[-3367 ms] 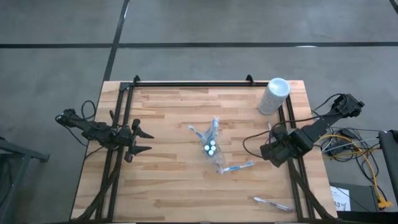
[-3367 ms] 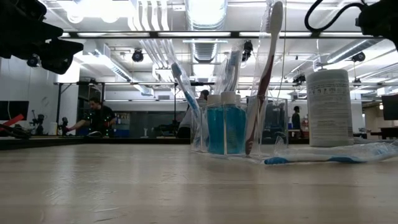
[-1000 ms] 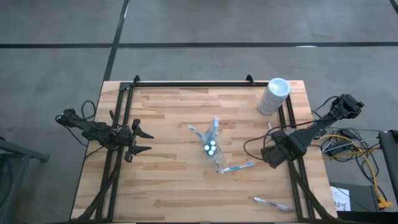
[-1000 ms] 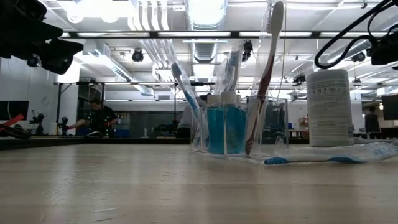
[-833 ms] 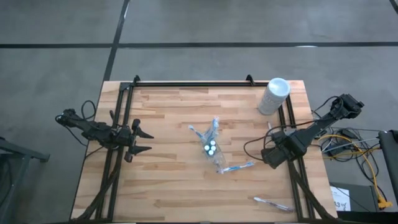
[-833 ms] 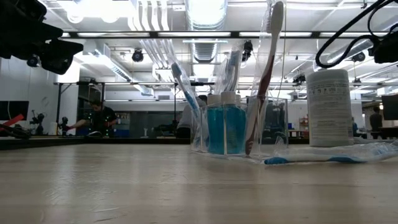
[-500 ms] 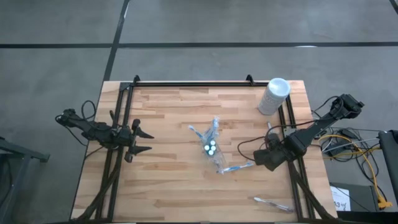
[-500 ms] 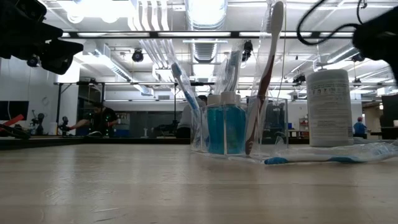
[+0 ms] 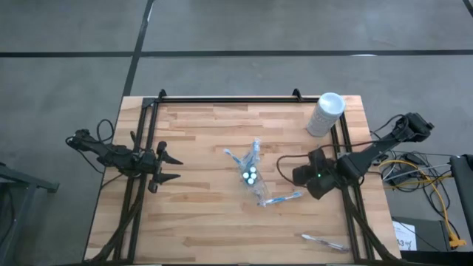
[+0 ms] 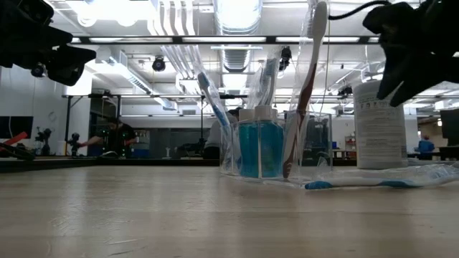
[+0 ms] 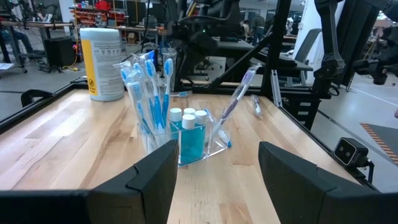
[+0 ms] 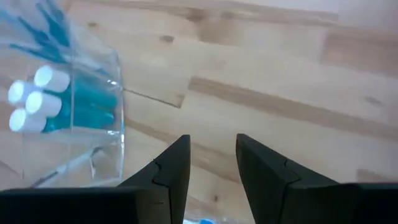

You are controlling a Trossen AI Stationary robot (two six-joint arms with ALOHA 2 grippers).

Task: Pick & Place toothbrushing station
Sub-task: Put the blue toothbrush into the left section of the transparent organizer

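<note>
Clear pouch [image 9: 253, 176] stood mid-table, holding blue toothbrushes [image 11: 148, 81] and white-capped blue tubes [image 9: 250, 176]. One wrapped toothbrush [image 9: 283, 198] lay flat just beside pouch, another [image 9: 324, 241] near front right table [image 9: 199, 222] corner. Right gripper [image 9: 298, 176] hovered over bare wood beside pouch, fingers [image 12: 177, 168] parted, gripping nothing. Left gripper [image 9: 171, 168] waited at left edge, fingers spread, empty. White cylinder [image 9: 325, 114] stood at back right.

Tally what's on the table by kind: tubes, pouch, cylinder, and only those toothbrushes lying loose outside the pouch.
Clear pouch: 1
White-capped blue tubes: 4
Loose toothbrushes: 3
Tall white cylinder: 1
Total: 9
The brushes standing in the pouch overlap too much to count.
</note>
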